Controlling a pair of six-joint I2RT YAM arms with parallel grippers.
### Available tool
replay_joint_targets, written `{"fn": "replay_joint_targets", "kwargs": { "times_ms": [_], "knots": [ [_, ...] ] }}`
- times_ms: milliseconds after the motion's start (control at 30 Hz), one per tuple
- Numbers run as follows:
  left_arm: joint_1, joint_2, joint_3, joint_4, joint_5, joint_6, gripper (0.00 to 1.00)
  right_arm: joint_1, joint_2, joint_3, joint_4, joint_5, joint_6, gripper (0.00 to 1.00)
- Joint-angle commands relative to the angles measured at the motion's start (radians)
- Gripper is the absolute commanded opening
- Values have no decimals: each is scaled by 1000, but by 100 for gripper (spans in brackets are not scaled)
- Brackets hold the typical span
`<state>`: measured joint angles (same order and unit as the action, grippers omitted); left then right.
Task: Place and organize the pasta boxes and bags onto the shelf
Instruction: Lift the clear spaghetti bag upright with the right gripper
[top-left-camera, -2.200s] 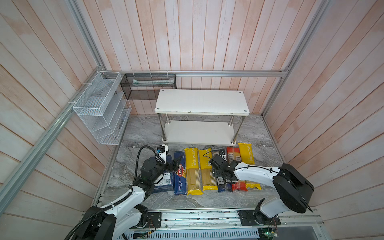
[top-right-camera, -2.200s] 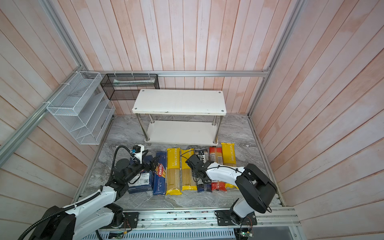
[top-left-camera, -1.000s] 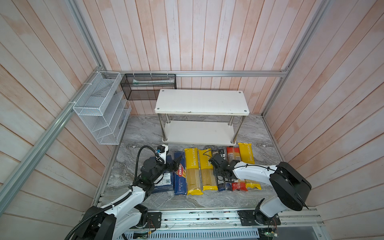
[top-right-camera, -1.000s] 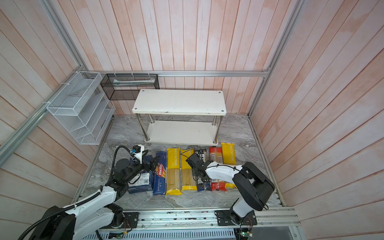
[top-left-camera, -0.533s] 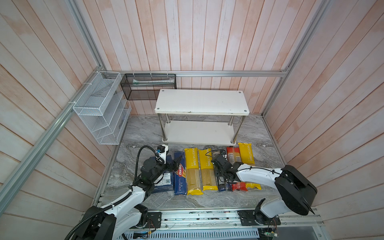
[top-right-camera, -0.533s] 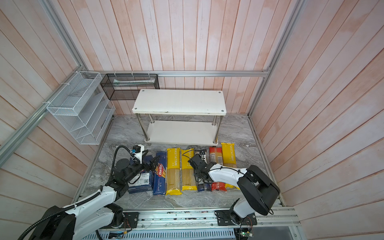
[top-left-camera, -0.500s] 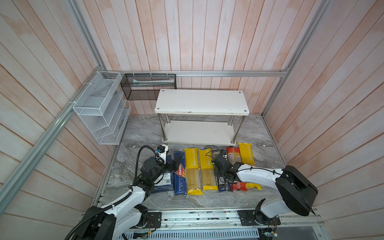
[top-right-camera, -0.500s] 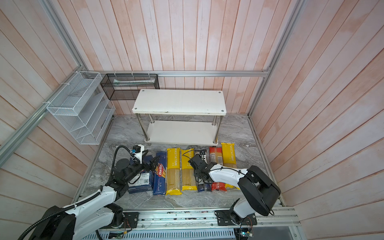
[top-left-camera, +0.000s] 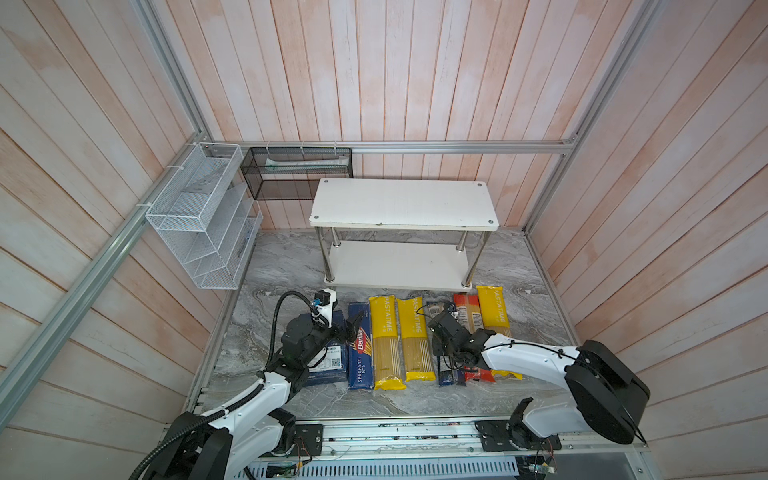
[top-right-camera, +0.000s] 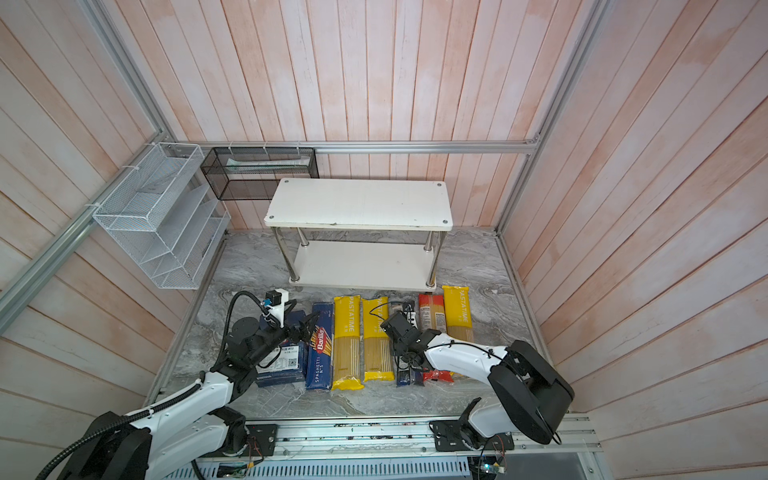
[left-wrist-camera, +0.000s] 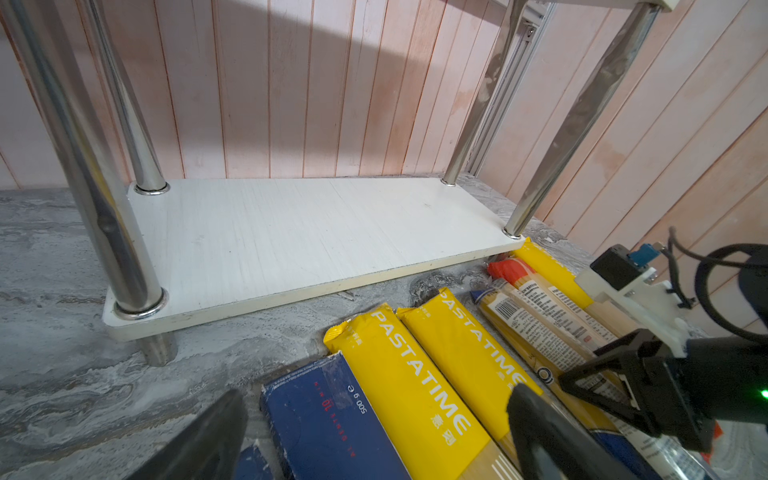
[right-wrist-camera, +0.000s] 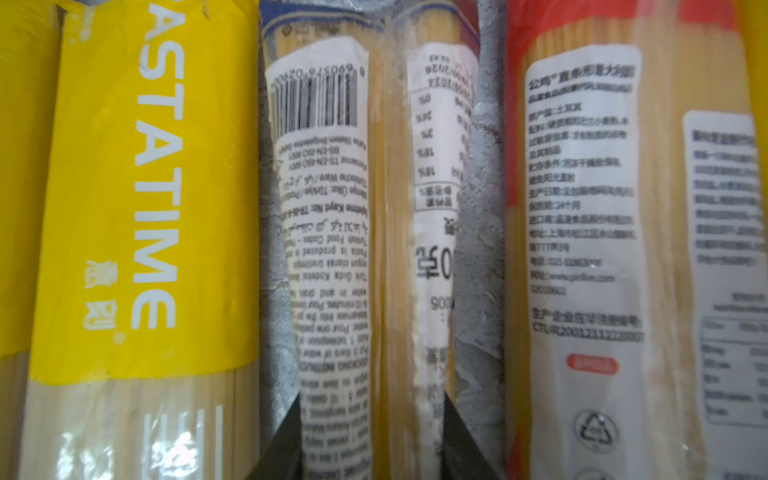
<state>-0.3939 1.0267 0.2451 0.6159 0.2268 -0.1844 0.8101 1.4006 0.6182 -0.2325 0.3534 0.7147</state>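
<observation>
The boxes and bags lie in a row on the marble floor in front of the shelf (top-left-camera: 403, 203). From the left: the wide blue box (top-left-camera: 330, 368), the narrow Barilla box (top-left-camera: 360, 353), two yellow PASTATIME bags (top-left-camera: 386, 336), the dark-blue-ended bag (top-left-camera: 449, 376), the red-ended bag (top-left-camera: 463, 309), a third yellow bag (top-left-camera: 492, 309). My right gripper (top-left-camera: 451, 360) reaches down on the dark-blue-ended bag (right-wrist-camera: 374, 208), a finger (right-wrist-camera: 282, 440) pressed against each long side. My left gripper (top-left-camera: 351, 327) hovers open over the narrow box (left-wrist-camera: 332, 419), holding nothing. Both shelf boards are bare.
A white wire-mesh rack (top-left-camera: 203, 220) hangs on the left wall and a black mesh basket (top-left-camera: 297, 172) on the back wall. The shelf's chrome legs (left-wrist-camera: 104, 208) stand just behind the row. An aluminium rail (top-left-camera: 395, 434) runs along the front edge.
My right gripper's jaws have closed in on the dark-blue-ended bag, and that arm has shifted slightly. The left arm and the rest of the row have not moved.
</observation>
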Motion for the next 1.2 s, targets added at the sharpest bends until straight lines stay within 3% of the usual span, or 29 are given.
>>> {"fn": "replay_joint_targets", "kwargs": {
  "times_ms": [0,333,633,1167],
  "knots": [
    [-4,-2,0,-8,-6,7,100,-1,-44,-16,2,-1,12,25],
    [-3,-3,2,-8,-6,6,100,-15,-199,-44,25,-8,-3,12],
    [-4,0,3,-7,-7,7,100,-52,-343,-100,108,-50,-28,9],
    [-4,6,4,-4,-4,6,100,-88,-414,36,20,-151,-143,5]
  ]
}}
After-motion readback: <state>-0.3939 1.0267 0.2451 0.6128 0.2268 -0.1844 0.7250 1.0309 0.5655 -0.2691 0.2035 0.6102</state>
